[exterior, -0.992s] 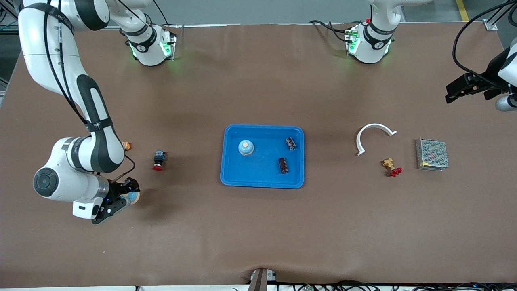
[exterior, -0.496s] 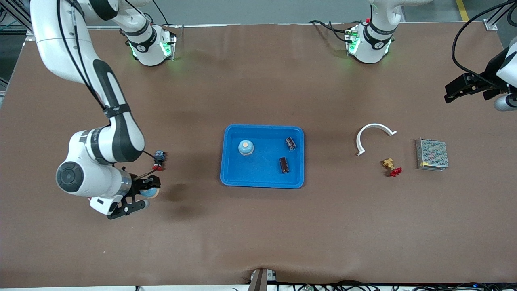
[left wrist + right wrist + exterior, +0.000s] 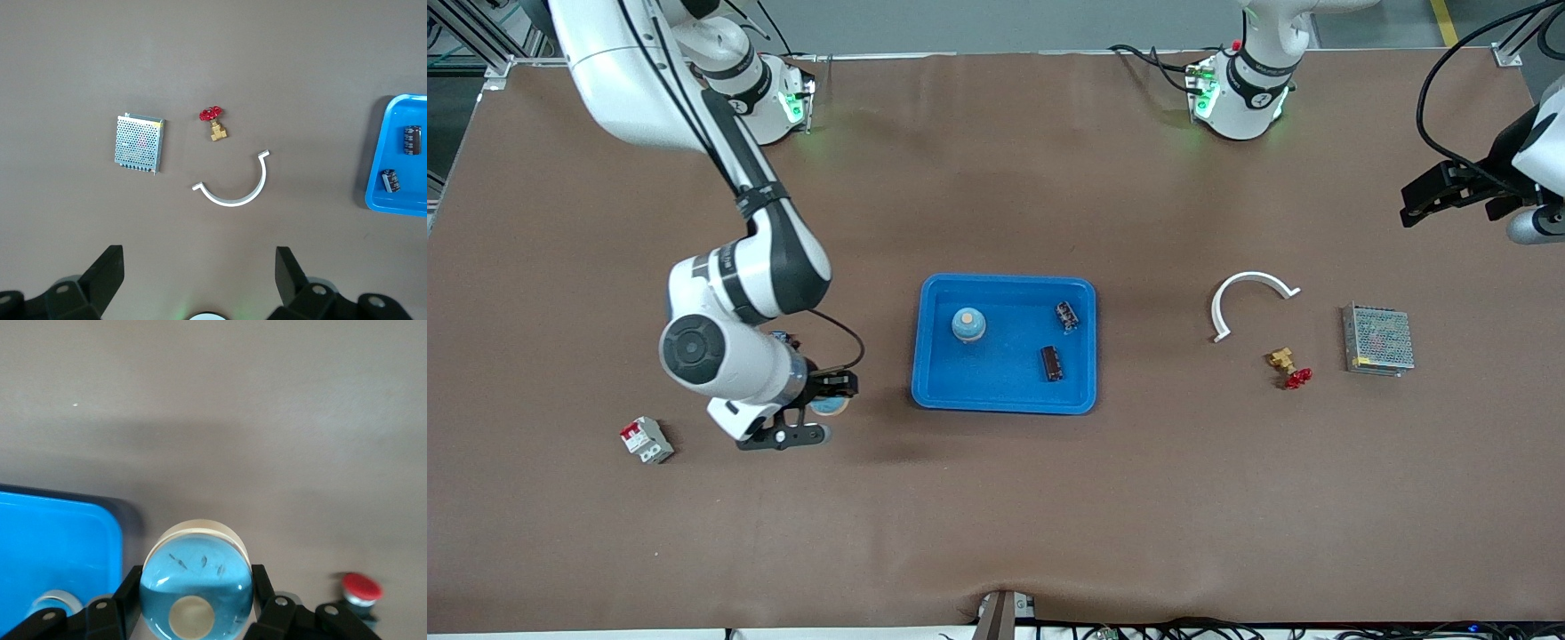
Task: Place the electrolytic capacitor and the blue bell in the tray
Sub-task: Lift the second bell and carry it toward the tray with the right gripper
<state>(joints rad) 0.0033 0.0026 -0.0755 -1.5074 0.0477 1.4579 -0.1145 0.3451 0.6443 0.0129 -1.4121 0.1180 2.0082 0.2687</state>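
The blue tray [image 3: 996,369] lies mid-table and holds one blue bell [image 3: 968,324] and two dark electrolytic capacitors [image 3: 1051,363] [image 3: 1067,315]. My right gripper [image 3: 831,407] hangs over the bare table just beside the tray's end toward the right arm. It is shut on a second blue bell [image 3: 197,583], one finger on each side, and the tray's corner [image 3: 60,540] shows close by. My left gripper [image 3: 198,252] waits open and empty at the left arm's end of the table [image 3: 1440,196].
A red-and-white breaker [image 3: 646,439] lies toward the right arm's end. A red push button [image 3: 360,588] sits near the right arm. A white curved strip [image 3: 1249,298], a brass valve [image 3: 1288,366] and a metal mesh box [image 3: 1378,340] lie toward the left arm's end.
My right arm has carried the held bell across the table toward the tray, uncovering the breaker. The left arm has barely moved.
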